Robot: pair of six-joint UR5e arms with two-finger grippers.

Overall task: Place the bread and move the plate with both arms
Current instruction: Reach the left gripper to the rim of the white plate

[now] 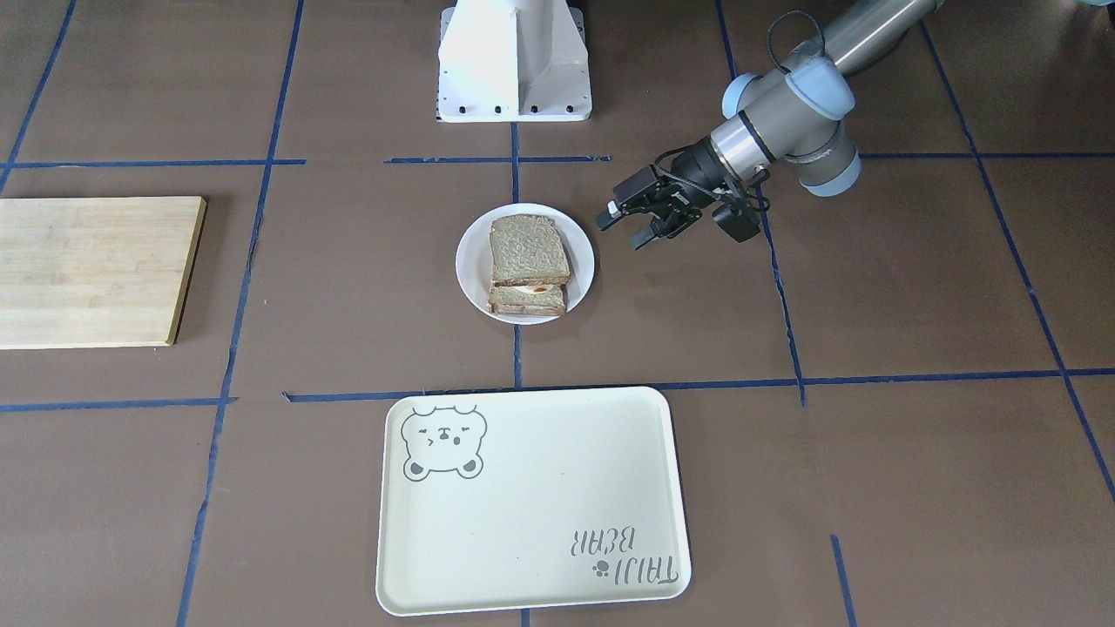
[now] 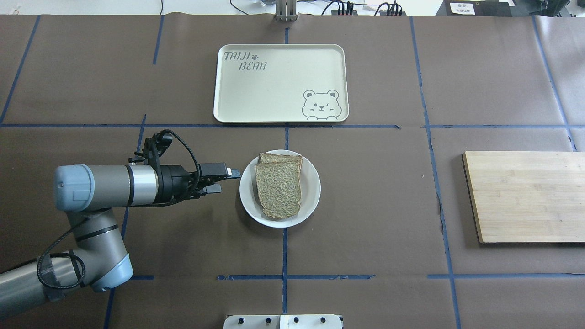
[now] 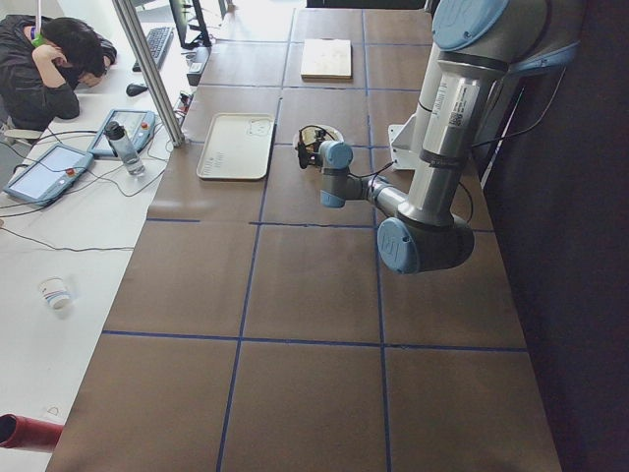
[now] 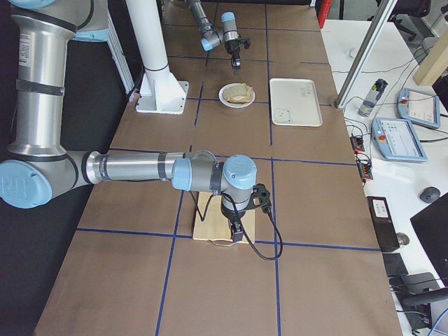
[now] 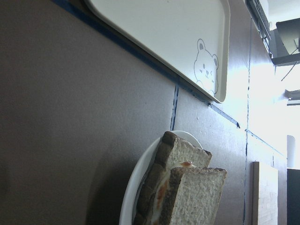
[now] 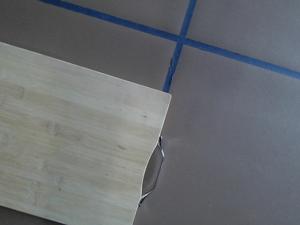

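The plain bread slice (image 1: 527, 251) lies on top of a second slice (image 1: 527, 301) with egg showing between them. Both rest on the small white plate (image 1: 470, 261) at the table's middle. The overhead view shows the bread (image 2: 279, 187) and the plate (image 2: 313, 187); the left wrist view shows the stack (image 5: 197, 197) edge-on. My left gripper (image 1: 627, 228) is open and empty, higher than the plate's rim and just beside it, also seen from overhead (image 2: 225, 181). My right gripper (image 4: 236, 234) hovers over the wooden board; I cannot tell whether it is open or shut.
A cream tray with a bear drawing (image 2: 274, 91) lies beyond the plate. A wooden cutting board (image 2: 525, 196) lies on the robot's right side; its corner and metal handle show in the right wrist view (image 6: 70, 154). The white pedestal base (image 1: 514, 61) stands behind the plate.
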